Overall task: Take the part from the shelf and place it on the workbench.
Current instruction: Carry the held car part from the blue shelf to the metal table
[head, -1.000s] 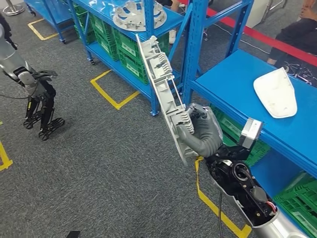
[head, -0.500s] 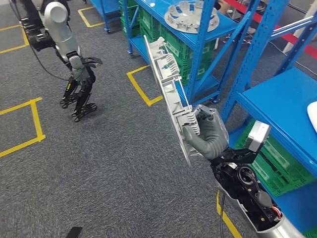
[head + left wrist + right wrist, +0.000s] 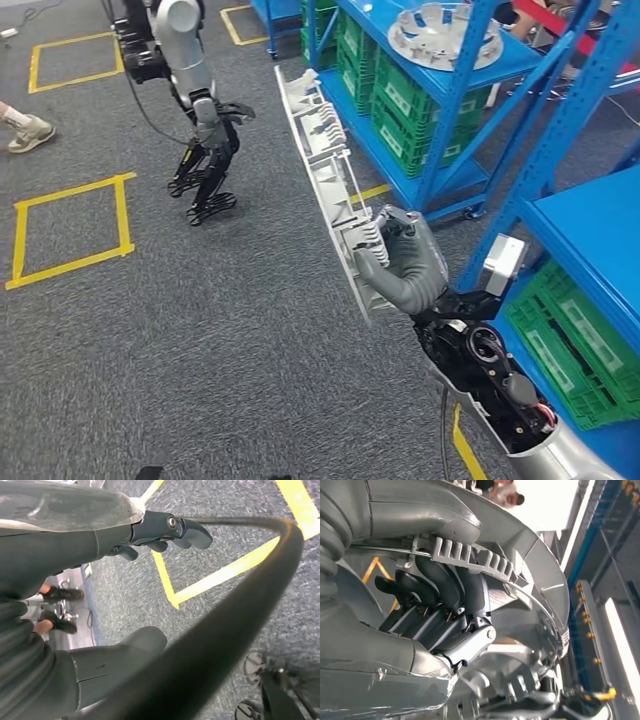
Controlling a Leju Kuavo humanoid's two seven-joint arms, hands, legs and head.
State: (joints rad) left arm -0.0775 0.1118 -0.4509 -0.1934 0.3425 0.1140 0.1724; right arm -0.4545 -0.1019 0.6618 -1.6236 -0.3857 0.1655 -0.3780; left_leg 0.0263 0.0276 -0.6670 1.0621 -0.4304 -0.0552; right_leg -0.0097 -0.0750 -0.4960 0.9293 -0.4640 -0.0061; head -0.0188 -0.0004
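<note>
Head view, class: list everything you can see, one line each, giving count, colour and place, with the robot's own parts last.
Long part: one, pale grey, held up over the floor.
Round part: one, silver-grey, on the top of the blue shelf.
Crates: several, green, on the shelves' lower levels.
Workbench: one, blue, at right.
Floor tape: yellow squares, on the grey carpet.
Shoe: one, a person's, at the left edge.
Right hand: grey, grips the long part's lower end.
Left hand: dark, hangs holding nothing.
</note>
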